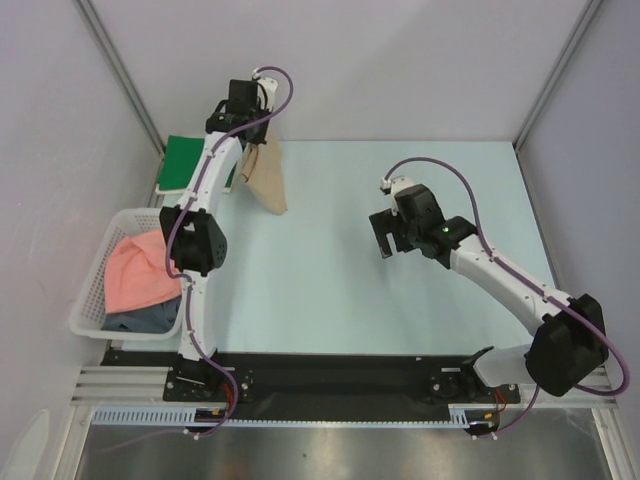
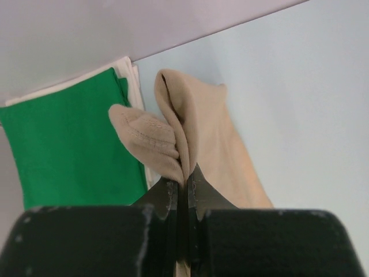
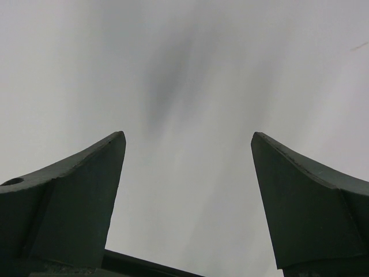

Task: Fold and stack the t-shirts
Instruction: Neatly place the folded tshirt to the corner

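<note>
My left claw (image 1: 260, 140) (image 2: 185, 180) is clamped tight on a bunched fold of the tan soft cloth short-sleeved t-shirt (image 1: 268, 180) (image 2: 213, 138), fingers together with only the fabric between them. The shirt hangs from the claw in the upper left of the top view, its lower end down toward the pale blue table (image 1: 330, 290); can't tell if it touches.

Just beside it, further left, the bright green cloth t-shirt (image 1: 185, 162) (image 2: 69, 144) lies flat and folded at the far left corner of the table.

The salmon pink cloth t-shirt (image 1: 140, 272) is piled in the white plastic lattice basket (image 1: 85, 300) at the left edge of the top view. The dark grey-blue cloth t-shirt (image 1: 140, 320) is under it, showing at the near side.

My right claw (image 1: 385, 240) (image 3: 187, 173) has its fingers wide apart and holds nothing. It hovers over bare table right of centre, well apart from all the shirts. Its wrist view shows only blurred grey surface between the fingers.
</note>
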